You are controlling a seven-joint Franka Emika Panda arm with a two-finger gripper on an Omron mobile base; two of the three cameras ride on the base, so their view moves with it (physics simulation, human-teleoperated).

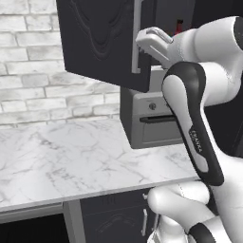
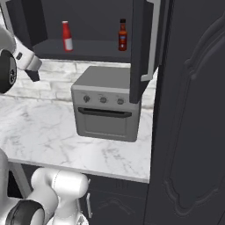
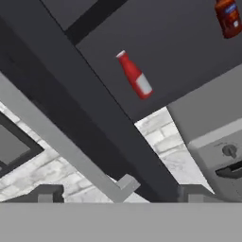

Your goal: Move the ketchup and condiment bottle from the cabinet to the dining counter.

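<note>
In the left view the gripper (image 1: 153,42) is at the edge of the open cabinet (image 1: 102,38) door, in the right view the ketchup (image 2: 67,36) and the condiment bottle (image 2: 122,35) stand well apart on its shelf above a toaster oven (image 2: 105,105), and in the hand view the fingers (image 3: 47,194) stand wide apart, holding nothing, with the door handle (image 3: 61,142) between them.

The arm's dark link (image 1: 201,142) bears small lettering reading "FRANKA".

Matt charcoal cabinet (image 2: 88,48), glossy marble counter (image 2: 48,127)
</note>
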